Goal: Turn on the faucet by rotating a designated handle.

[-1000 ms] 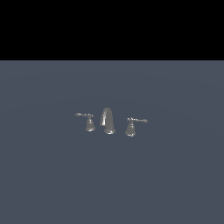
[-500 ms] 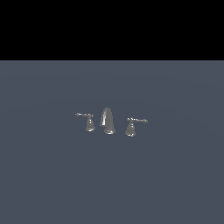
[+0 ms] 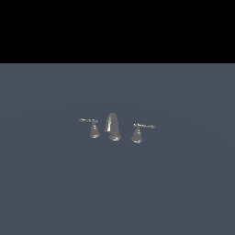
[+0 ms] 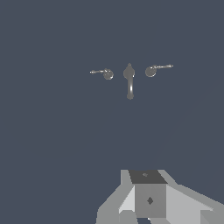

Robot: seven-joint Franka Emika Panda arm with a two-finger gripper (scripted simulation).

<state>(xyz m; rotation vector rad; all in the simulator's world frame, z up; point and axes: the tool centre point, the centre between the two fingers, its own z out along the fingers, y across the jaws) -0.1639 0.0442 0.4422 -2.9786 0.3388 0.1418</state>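
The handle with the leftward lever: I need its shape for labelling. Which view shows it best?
The exterior view: the handle shows side-on, bell base and lever both clear. The wrist view sees it from above, so the base is only a round blob.

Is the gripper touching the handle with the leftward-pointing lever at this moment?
Apart. The wrist view shows bare floor between the gripper and the handle.
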